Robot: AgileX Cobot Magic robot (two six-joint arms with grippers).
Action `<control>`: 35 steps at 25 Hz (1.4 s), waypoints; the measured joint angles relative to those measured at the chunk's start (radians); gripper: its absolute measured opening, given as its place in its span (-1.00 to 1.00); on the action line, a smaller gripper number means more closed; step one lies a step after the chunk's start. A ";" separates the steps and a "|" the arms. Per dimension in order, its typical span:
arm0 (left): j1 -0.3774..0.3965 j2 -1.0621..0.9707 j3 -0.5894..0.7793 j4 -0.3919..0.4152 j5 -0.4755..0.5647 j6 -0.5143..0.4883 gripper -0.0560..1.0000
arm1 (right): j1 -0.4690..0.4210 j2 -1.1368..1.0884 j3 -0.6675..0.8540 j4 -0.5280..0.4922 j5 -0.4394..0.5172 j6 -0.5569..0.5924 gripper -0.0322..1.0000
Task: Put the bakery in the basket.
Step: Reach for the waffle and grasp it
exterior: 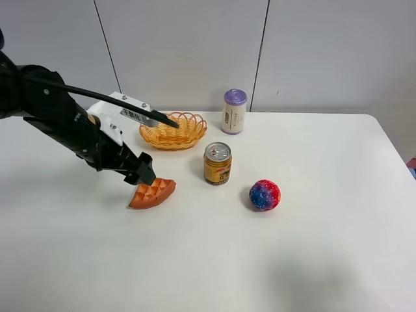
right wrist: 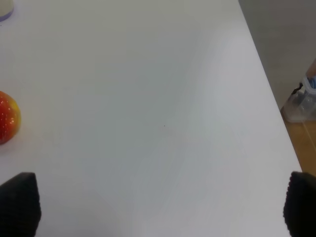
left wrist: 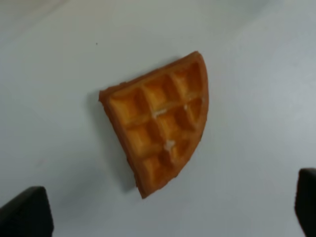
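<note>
The bakery (exterior: 153, 192) lies flat on the counter (exterior: 312, 260), near the can (exterior: 217, 164), on its left in the high view; the basket (exterior: 194, 123) stands behind the can. The left tool (left wrist: 165, 210) hangs over the bakery, spread; the right tool (right wrist: 158, 210) is spread too. The bakery looks light, stiff, crumbly (judging by its crust), so pinch its side edges gently. One bakery, one basket, one can, one ball (exterior: 264, 194), one bottle (exterior: 234, 111).

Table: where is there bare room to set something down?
The whole near strip in front of the waffle and ball is bare, and so is the right side beyond the ball. It is crowded at the back middle, where basket, can and purple-capped jar cluster, with the left gripper by the waffle.
</note>
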 joint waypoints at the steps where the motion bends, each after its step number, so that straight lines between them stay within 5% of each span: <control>1: 0.000 0.000 0.000 0.000 0.000 0.000 0.99 | 0.000 0.000 0.000 0.000 0.000 0.000 0.98; 12: -0.026 0.115 -0.001 -0.001 -0.090 0.161 0.99 | 0.000 0.000 0.000 0.000 0.000 0.000 0.98; 35: -0.026 0.272 -0.001 0.040 -0.214 0.177 0.99 | 0.000 0.000 0.000 0.000 0.000 0.000 0.98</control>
